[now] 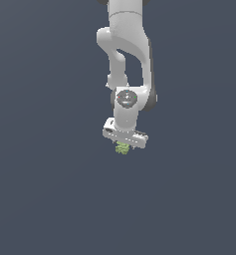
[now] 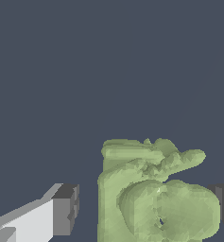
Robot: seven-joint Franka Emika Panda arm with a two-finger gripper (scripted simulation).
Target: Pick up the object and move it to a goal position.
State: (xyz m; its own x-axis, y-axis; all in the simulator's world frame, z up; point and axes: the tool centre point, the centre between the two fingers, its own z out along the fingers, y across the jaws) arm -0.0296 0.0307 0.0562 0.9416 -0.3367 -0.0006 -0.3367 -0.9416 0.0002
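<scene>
Tool (image 1: pixel 123 144) hides most of the lumpy object (image 1: pixel 122 148); grip unclear.

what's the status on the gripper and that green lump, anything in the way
Gripper open, straddling the yellow-green lump. One pad clear of it, far pad's contact unclear. Nothing else visible nearby.

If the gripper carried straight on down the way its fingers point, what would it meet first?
The gripper points down at the light yellow-green object, which already sits between its fingers. One finger stands apart from it; contact on the other side is unclear. So it would probably meet the object first, though depth is uncertain.
</scene>
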